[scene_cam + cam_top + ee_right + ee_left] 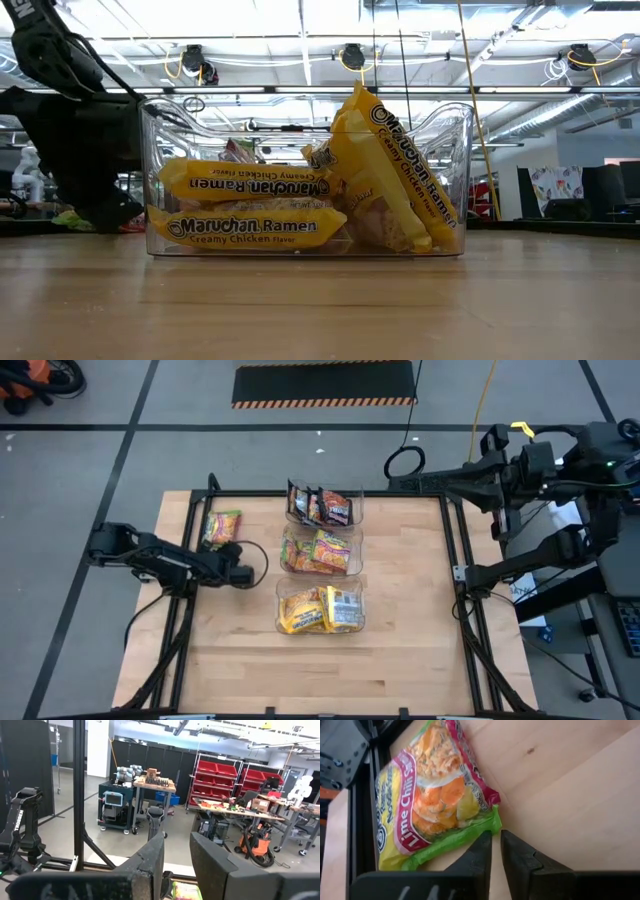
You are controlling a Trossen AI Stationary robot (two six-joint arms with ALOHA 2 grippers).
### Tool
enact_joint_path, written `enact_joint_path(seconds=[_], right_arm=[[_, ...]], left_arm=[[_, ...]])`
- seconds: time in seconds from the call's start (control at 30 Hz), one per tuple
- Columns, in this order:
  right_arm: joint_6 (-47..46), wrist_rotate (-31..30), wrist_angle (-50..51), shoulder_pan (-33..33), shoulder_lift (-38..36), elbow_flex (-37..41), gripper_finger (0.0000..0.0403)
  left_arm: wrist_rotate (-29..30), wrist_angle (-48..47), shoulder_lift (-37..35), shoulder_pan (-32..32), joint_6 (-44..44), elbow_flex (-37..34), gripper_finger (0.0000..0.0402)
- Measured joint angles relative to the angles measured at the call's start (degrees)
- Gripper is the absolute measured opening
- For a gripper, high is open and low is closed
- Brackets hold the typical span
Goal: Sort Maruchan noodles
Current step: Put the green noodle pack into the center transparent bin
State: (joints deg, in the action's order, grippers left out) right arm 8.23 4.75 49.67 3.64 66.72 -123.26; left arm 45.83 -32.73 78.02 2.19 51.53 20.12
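Robotics lab or workshop, industrial hall. Grey concrete floor marked with dark tape lines; black-and-yellow hazard-striped mat beyond wooden surface framed in black metal. Right wrist view: red storage bins on metal shelving, cluttered workbench, wheeled cart with equipment, dark partition panels along back wall. Low view: exposed ceiling with strip lights, hanging cable reels, open trusses. Yellow cable hanging from ceiling.
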Motion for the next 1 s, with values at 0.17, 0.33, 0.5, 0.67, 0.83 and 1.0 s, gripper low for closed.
enact_joint_path(seconds=[0.17, 0.33, 0.5, 0.67, 0.83, 1.0], right_arm=[[-0.02, 0.01, -0.62, 0.01, -0.04, 0.0, 0.0091], [-0.03, 0.0, -1.42, 0.0, -0.09, 0.0, 0.0091], [-0.04, 0.0, -1.45, 0.0, -0.29, 0.0, 0.0091], [-0.04, 0.0, -1.42, 0.0, -0.62, 0.0, 0.0091], [-0.04, 0.0, -1.42, 0.0, -0.94, 0.0, 0.0091], [-0.04, 0.0, -1.4, 0.0, -1.22, 0.0, 0.0091]], left_arm=[[-2.51, 0.04, 0.0, 2.42, 0.26, 0.0, 0.0007], [-4.93, 0.8, -0.09, 3.43, 1.34, 0.04, 0.0004], [-6.71, 1.86, -0.11, 1.91, 2.74, 0.6, 0.0002], [-10.07, 1.98, -0.49, 0.18, 2.4, 3.13, 0.0002], [-8.6, 2.67, -0.46, 0.4, -3.58, 6.64, 0.0001], [-2.7, 2.89, -0.46, 3.35, -7.12, 7.65, 0.0001]])
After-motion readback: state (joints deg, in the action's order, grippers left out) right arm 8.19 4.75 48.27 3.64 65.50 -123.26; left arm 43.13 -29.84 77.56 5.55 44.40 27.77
